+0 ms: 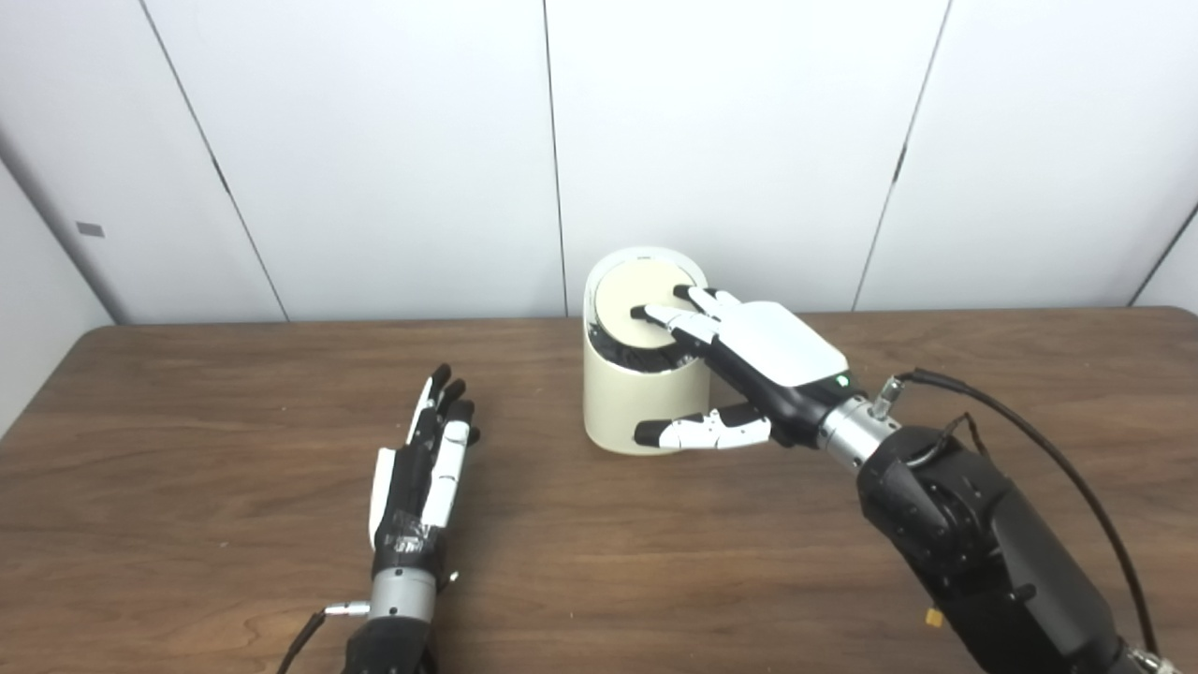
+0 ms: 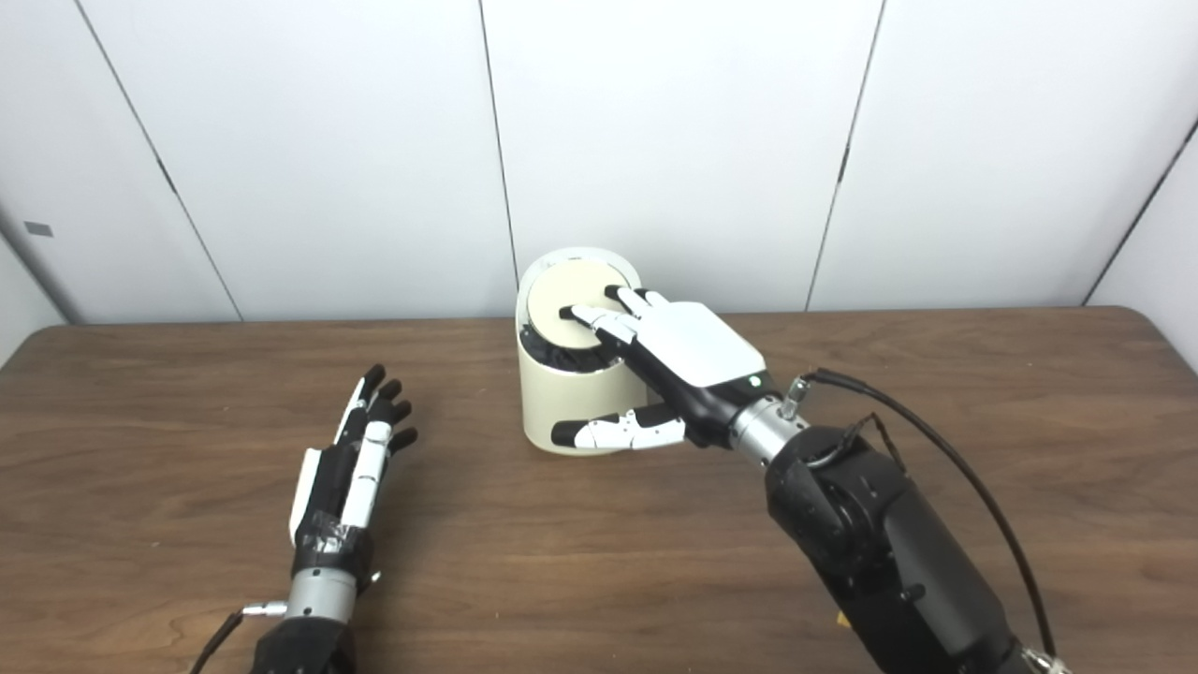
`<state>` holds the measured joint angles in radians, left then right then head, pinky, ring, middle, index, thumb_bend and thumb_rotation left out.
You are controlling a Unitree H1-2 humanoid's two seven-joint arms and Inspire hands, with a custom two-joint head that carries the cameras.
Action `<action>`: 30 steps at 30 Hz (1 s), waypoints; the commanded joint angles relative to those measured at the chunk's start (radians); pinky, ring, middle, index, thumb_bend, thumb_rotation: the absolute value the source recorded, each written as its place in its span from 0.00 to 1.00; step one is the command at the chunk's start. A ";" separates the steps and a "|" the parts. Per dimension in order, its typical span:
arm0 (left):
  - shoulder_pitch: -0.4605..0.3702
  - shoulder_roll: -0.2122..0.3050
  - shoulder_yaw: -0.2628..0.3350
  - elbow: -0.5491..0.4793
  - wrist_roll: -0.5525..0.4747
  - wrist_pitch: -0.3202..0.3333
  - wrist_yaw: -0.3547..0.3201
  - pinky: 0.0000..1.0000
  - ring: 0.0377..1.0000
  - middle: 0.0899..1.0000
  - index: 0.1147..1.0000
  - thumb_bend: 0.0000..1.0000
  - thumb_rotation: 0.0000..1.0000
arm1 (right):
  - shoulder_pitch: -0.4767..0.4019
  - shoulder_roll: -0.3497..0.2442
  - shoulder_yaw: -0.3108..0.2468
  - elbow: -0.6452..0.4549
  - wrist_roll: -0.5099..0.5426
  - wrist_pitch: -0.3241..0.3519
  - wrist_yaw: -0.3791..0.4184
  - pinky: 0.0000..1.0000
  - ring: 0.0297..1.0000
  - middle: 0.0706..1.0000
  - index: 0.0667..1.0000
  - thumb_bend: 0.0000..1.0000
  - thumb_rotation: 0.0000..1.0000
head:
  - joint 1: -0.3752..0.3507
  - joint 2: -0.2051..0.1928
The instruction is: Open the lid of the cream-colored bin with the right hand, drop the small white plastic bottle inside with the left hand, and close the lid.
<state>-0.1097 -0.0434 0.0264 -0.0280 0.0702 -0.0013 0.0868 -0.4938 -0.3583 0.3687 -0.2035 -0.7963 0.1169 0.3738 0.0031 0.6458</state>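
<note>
The cream-colored bin (image 1: 625, 404) stands near the table's back edge, in the middle. Its round lid (image 1: 636, 288) is tilted, and a dark gap with black liner shows along its front. My right hand (image 1: 767, 348) lies over the bin from the right, fingers stretched onto the lid and thumb out in front of the bin wall; it holds nothing. My left hand (image 1: 423, 466) is held upright above the table to the left of the bin, fingers apart and empty. No small white bottle is in sight in either view.
The brown wooden table (image 1: 187, 421) runs across the whole view, with white wall panels (image 1: 374, 140) close behind the bin. A black cable (image 1: 1058, 449) loops off my right forearm.
</note>
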 commanded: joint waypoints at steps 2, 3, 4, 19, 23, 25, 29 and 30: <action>-0.034 -0.006 0.001 -0.023 0.004 -0.028 0.013 0.85 0.90 0.94 1.00 0.56 0.87 | -0.003 -0.012 0.001 -0.006 -0.012 0.012 0.040 1.00 1.00 0.86 0.96 0.58 0.89 | 0.002 0.003; -0.034 -0.006 0.001 -0.025 0.003 -0.028 0.012 0.85 0.90 0.94 1.00 0.56 0.86 | -0.003 -0.012 0.002 -0.005 -0.014 0.015 0.044 1.00 1.00 0.86 0.96 0.58 0.90 | 0.002 0.003; -0.034 -0.008 0.002 -0.028 -0.002 -0.024 0.011 0.85 0.90 0.94 1.00 0.56 0.86 | -0.004 -0.012 0.004 -0.005 -0.017 0.019 0.052 1.00 1.00 0.86 0.96 0.58 0.90 | 0.002 0.003; -0.030 -0.005 0.009 -0.035 -0.016 -0.022 0.001 0.86 0.91 0.95 1.00 0.55 0.85 | 0.006 0.004 -0.009 -0.018 -0.009 0.020 0.048 1.00 1.00 0.86 0.97 0.58 0.94 | 0.001 0.006; -0.029 -0.011 0.012 -0.036 -0.022 -0.017 0.002 0.87 0.91 0.95 1.00 0.55 0.84 | 0.015 0.020 -0.027 -0.011 0.002 0.005 0.002 1.00 1.00 0.85 0.98 0.57 0.91 | 0.001 0.006; -0.029 -0.011 0.012 -0.035 -0.024 -0.019 0.001 0.87 0.91 0.95 1.00 0.55 0.84 | 0.022 0.031 -0.041 -0.008 0.010 -0.006 -0.029 1.00 1.00 0.90 0.99 0.57 0.90 | 0.001 0.003; -0.031 -0.011 0.013 -0.026 -0.031 -0.024 -0.002 0.88 0.92 0.95 1.00 0.53 0.84 | 0.047 0.050 -0.079 -0.003 0.043 -0.046 -0.108 1.00 1.00 0.99 1.00 0.56 0.90 | 0.000 0.000; -0.031 -0.011 0.014 -0.023 -0.033 -0.026 -0.003 0.88 0.92 0.95 1.00 0.53 0.84 | 0.054 0.053 -0.089 -0.005 0.046 -0.052 -0.121 1.00 1.00 1.00 1.00 0.56 0.91 | 0.000 0.000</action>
<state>-0.1095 -0.0487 0.0380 -0.0350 0.0482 -0.0001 0.0808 -0.4136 -0.3024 0.3048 -0.1972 -0.7635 0.0864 0.2959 0.0015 0.6458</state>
